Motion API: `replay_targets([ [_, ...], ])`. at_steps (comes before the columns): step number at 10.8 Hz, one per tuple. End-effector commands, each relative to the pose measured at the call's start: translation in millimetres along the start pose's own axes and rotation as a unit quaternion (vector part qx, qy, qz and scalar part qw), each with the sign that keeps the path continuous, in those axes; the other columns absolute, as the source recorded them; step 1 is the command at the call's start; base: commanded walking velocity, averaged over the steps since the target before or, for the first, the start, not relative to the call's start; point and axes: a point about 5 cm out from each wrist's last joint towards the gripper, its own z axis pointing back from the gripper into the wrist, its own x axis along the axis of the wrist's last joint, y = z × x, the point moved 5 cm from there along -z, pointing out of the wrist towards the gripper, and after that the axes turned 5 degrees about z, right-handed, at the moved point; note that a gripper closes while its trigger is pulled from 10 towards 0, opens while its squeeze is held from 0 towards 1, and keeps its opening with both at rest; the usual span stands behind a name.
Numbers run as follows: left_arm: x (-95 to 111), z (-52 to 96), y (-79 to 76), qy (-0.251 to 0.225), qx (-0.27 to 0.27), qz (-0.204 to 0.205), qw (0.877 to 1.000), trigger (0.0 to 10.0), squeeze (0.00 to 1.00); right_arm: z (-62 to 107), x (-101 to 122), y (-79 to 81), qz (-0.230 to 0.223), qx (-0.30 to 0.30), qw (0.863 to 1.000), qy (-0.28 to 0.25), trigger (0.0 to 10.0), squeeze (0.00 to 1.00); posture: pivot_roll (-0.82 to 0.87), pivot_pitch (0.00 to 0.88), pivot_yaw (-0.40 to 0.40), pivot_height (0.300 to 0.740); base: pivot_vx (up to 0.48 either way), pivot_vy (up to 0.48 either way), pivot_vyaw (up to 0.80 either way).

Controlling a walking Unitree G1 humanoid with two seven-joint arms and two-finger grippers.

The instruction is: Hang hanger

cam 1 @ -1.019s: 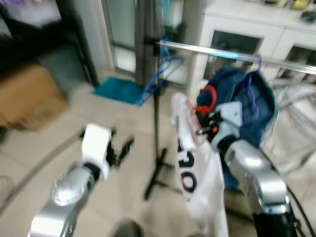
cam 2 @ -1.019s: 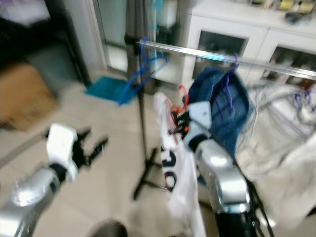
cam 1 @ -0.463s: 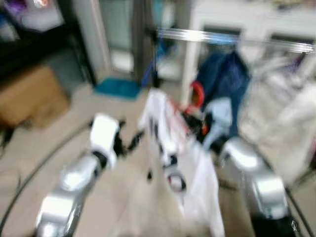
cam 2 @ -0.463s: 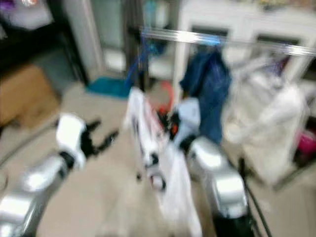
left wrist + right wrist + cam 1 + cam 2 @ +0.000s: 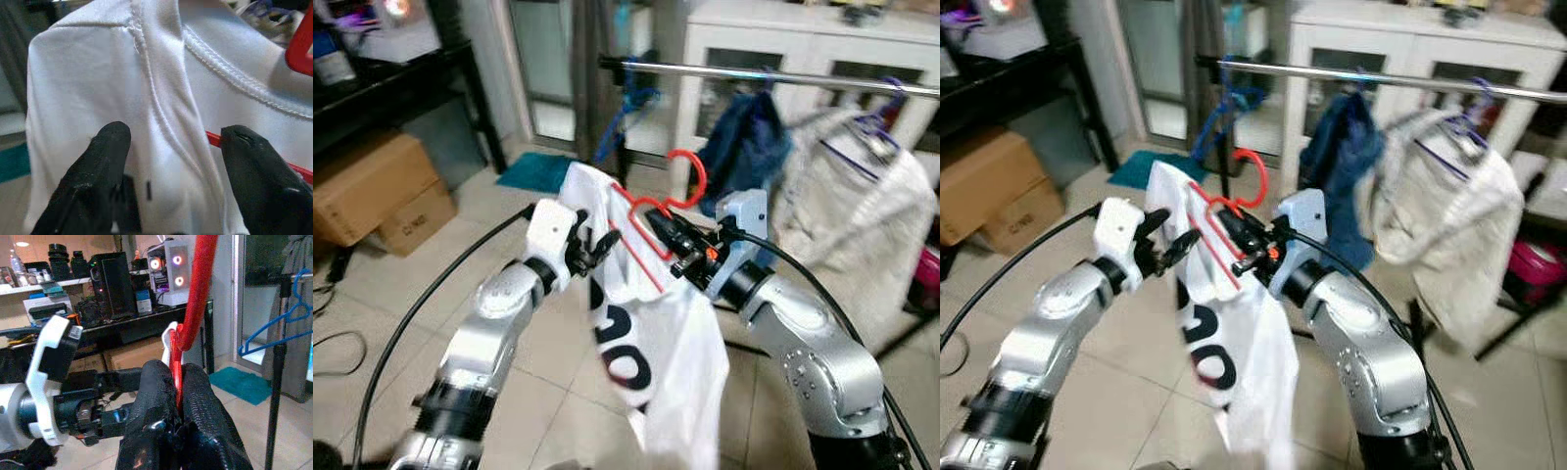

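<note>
Right gripper [image 5: 177, 382]: fingers clamped tight on the red plastic hanger [image 5: 658, 217], just below its hook.
Red plastic hanger: raised between both arms, its hook above the right gripper and short of the rail.
White T-shirt with dark print [image 5: 651, 343]: draped on the hanger, hanging below both grippers.
Left gripper [image 5: 171, 142]: fingers spread wide, either side of the shirt's shoulder fold.
Silver metal clothes rail [image 5: 773, 75]: beyond the grippers, carrying a dark blue garment [image 5: 744, 147], a cream knitted garment [image 5: 862, 215] and a blue wire hanger [image 5: 622, 122].
</note>
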Motion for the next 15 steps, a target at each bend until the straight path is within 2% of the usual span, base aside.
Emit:
replay_targets([
  [1, -1.7, -1.7, 2.8, 0.004, -0.003, 0.002, 1.0, 0.0, 0.0, 0.7, 11.2, 6.4, 0.003, 0.016, 1.0, -0.021, 0.0, 0.0, -0.15, 0.0, 0.069, 0.74, 0.0, 0.0, 0.0],
  [5, -0.8, -7.9, 5.9, -0.015, 0.0, -0.015, 1.0, 0.0, 0.0, -1.6, 17.6, 0.5, -0.005, 0.016, 0.999, -0.031, 0.0, 0.0, -0.13, 0.0, 0.052, 0.74, 0.0, 0.0, 0.0],
  [10, 1.9, -9.6, 13.8, -0.028, 0.01, -0.012, 0.999, 0.0, 0.0, -4.2, 20.5, -2.3, -0.012, 0.014, 0.999, -0.038, 0.0, 0.0, -0.13, 0.0, 0.045, 0.74, 0.0, 0.0, 0.0],
  [15, 4.9, -3.7, 9.5, -0.042, 0.009, 0.001, 0.999, 0.0, 0.0, -4.5, 13.6, -10.1, -0.01, -0.007, 1.0, -0.018, 0.0, 0.0, -0.12, 0.0, 0.043, 0.74, 0.0, 0.0, 0.0],
])
